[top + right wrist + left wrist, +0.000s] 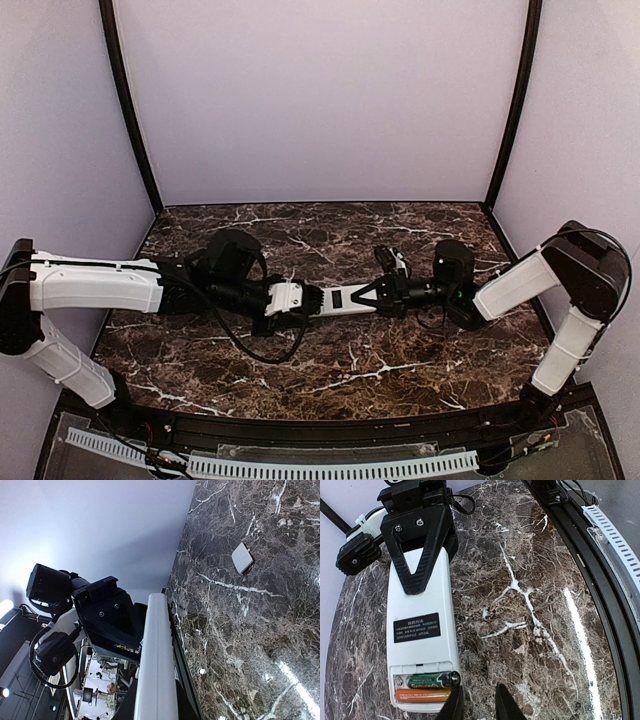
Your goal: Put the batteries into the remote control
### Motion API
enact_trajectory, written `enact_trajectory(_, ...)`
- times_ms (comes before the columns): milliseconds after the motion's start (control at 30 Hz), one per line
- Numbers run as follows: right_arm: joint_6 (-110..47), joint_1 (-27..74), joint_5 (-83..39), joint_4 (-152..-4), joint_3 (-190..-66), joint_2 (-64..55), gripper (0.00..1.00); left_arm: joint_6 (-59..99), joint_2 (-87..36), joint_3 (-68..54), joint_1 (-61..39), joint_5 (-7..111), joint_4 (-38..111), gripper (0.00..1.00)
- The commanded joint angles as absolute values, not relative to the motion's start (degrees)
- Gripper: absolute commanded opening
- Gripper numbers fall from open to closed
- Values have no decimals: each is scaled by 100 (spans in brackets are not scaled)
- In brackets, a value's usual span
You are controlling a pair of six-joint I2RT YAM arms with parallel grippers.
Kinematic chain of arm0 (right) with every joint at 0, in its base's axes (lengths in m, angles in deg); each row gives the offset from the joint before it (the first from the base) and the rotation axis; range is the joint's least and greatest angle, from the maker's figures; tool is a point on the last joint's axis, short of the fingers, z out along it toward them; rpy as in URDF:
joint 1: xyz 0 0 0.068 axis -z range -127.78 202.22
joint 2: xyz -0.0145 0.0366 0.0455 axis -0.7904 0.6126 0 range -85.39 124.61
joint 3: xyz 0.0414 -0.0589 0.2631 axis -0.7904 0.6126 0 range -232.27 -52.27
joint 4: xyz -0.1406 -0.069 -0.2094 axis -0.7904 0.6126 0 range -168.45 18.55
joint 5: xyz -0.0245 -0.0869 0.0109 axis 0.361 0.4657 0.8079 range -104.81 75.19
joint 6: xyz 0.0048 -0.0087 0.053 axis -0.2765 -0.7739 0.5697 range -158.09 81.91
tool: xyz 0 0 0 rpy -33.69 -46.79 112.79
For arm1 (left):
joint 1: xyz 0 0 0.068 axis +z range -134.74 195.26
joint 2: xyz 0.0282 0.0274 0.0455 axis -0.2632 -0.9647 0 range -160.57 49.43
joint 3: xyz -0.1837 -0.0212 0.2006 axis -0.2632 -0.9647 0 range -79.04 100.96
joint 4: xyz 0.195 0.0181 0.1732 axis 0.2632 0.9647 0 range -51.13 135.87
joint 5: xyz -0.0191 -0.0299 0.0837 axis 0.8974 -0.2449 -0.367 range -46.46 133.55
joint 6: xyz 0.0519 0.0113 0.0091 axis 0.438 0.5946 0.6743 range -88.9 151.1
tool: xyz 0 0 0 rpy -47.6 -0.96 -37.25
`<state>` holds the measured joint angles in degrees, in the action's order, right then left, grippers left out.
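- Dark brown marble table [330, 235] with white veins, lavender walls [320, 100] on three sides. Everything below is placed relative to the remote control [425, 605].
- Nearest the arm bases, well short of the remote control: a white perforated rail [300, 466] along the table's near edge.
- Remote control is mid-table, lying lengthwise between the two arms. White back faces up, black label [416, 627] across its middle.
- Battery bay at the remote control's left-arm end is uncovered. Green battery [427, 681] and orange battery [422, 695] lie side by side in it, the green one nearer the label.
- Left gripper [478, 692] is at that same end. Its fingers are narrowly parted with only marble in the gap, holding nothing.
- One left finger [454, 702] overlaps the bay's corner, just beside the green battery's metal cap. Can't tell if it makes contact.
- Right gripper [370, 297] is clamped on the remote control's opposite end. One black triangular finger [420, 545] lies flat on the white back. The right wrist view shows the remote control edge-on, running out from between the fingers.
- The remote control hangs clear of the marble.
- Past the remote control on its far side, apart from it: a small white cover plate [242, 557] with rounded corners, flat on the marble.
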<state>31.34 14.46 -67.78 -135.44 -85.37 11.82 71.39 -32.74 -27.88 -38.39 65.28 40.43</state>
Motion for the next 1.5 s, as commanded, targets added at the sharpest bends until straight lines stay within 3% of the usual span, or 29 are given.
enact_trajectory(0,3146,1348,-6908,-13874,-8680,1268,0,7233,-3266,-2751,-3882,6457,4208,21)
enact_trajectory(333,3179,1337,-6869,-13929,-8622,1286,0,7216,-3114,-2823,-3887,6193,4060,19)
enact_trajectory(833,3222,1344,-6782,-13900,-8579,1331,0,6969,-3074,-2661,-3990,6179,4025,31)
enact_trajectory(1467,3206,1300,-6798,-13926,-8575,1314,0,6906,-3344,-2513,-4025,6008,3772,23)
